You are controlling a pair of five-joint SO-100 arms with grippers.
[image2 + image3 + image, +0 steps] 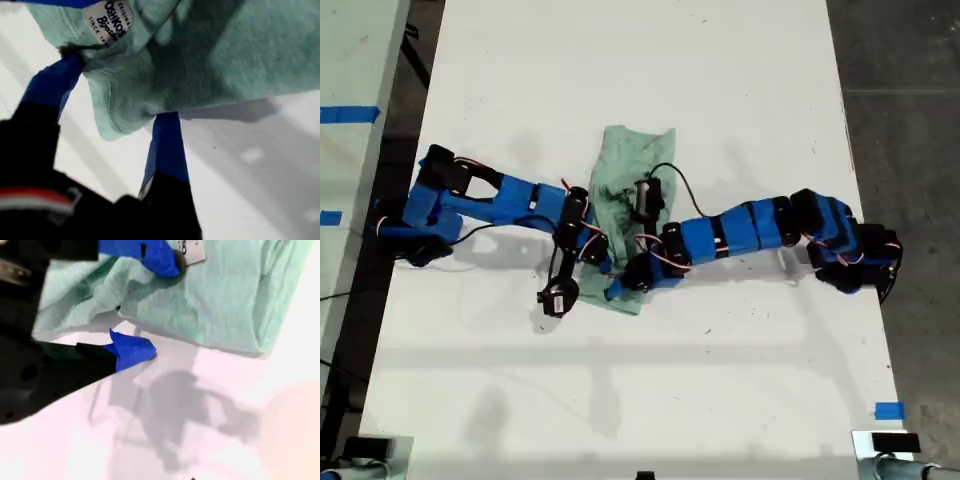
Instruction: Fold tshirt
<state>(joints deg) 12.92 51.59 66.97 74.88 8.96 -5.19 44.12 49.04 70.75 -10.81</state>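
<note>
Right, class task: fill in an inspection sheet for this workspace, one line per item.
Surface: white table, bare apart from the arms and the shirt.
Job's things: tshirt, crumpled into a narrow strip mid-table; label showing.
Clutter: nothing seen.
Grippers: my first gripper has cloth bunched between its jaws, grip unclear; my second gripper is open, one jaw on the cloth, the other over the table.
Cables: a black wire loops over the shirt.
Surroundings: blue tape near the table's corner at the exterior view's lower right; dark floor beyond.
</note>
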